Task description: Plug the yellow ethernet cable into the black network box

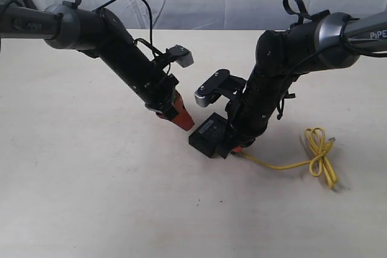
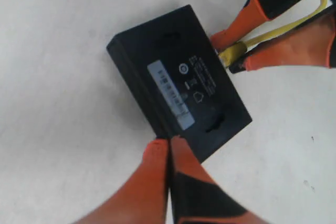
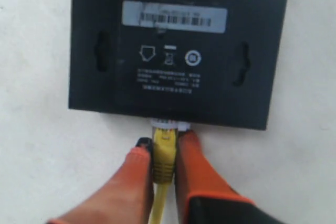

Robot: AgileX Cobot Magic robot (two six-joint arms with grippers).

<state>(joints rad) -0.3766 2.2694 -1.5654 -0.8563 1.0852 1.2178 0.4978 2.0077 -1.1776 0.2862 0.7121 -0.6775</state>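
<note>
The right gripper's point(image 3: 165, 141) fingers are pinched on the yellow ethernet cable point(image 3: 164, 156) just behind its clear plug, which is held at one long edge of the black network box point(image 3: 178, 56). The left gripper's point(image 2: 169, 144) fingers are pressed together, tips just off the opposite edge. The box is laid flat on the table point(image 1: 91, 179), with the cable's knotted loop nearby.

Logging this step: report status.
Right end effector shut on yellow ethernet cable, plug at black network box port. Left end effector shut near box edge. Nothing blocking.
</note>
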